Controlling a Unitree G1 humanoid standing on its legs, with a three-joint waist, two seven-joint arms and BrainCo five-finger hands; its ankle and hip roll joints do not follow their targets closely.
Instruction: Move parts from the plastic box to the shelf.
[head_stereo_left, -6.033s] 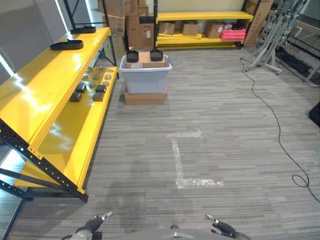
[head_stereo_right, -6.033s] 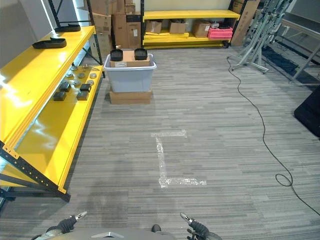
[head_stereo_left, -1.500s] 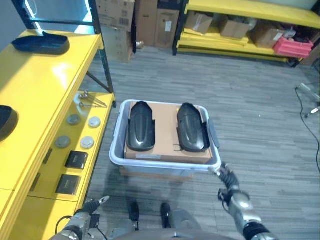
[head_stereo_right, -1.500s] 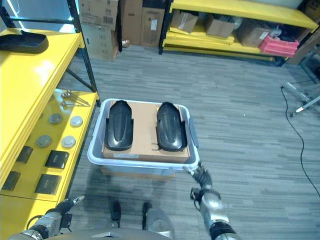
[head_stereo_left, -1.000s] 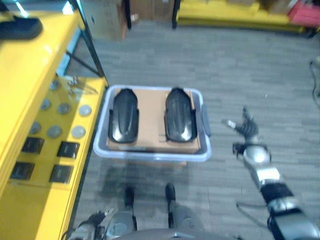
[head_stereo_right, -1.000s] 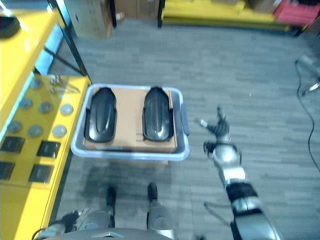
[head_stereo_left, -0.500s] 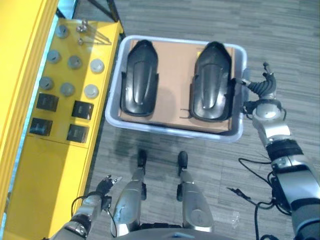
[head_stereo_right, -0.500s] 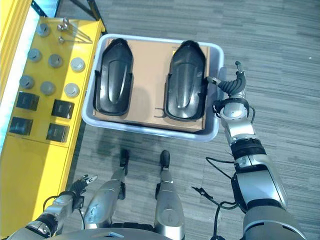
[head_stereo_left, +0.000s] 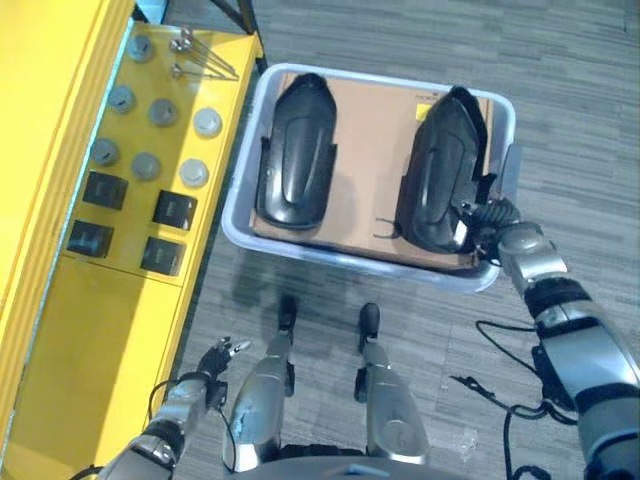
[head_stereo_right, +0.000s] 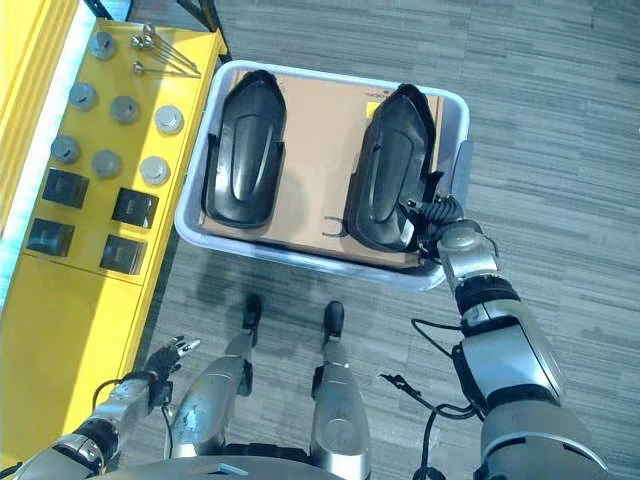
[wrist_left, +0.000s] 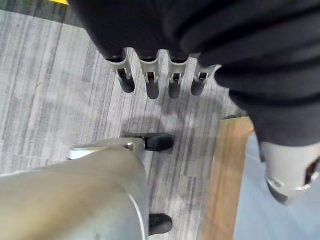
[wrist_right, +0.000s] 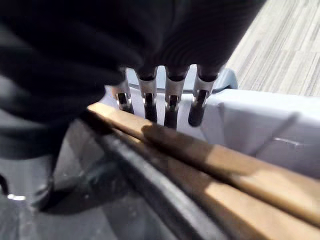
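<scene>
A grey plastic box (head_stereo_left: 350, 262) stands on a cardboard box before me, with another cardboard (head_stereo_left: 372, 150) box inside it. Two long black moulded parts lie on the cardboard, one on the left (head_stereo_left: 293, 155) and one on the right (head_stereo_left: 445, 165). My right hand (head_stereo_left: 490, 218) reaches over the box's near right corner, at the near right edge of the right part. Its straight fingers (wrist_right: 170, 107) hover over the cardboard's edge (wrist_right: 210, 160), beside the black part (wrist_right: 135, 200). My left hand (head_stereo_left: 215, 353) hangs low over the floor, fingers (wrist_left: 150, 82) straight and empty.
The yellow shelf's lower tier (head_stereo_left: 100, 330) runs along the left. It carries round metal discs (head_stereo_left: 147, 165), black square parts (head_stereo_left: 174, 209) and a few bolts (head_stereo_left: 195, 55). Grey plank floor lies to the right of the box.
My right hand has moved from outside the box's right rim inward to the near right edge of the right black part. The view has shifted a little; the left hand stays low.
</scene>
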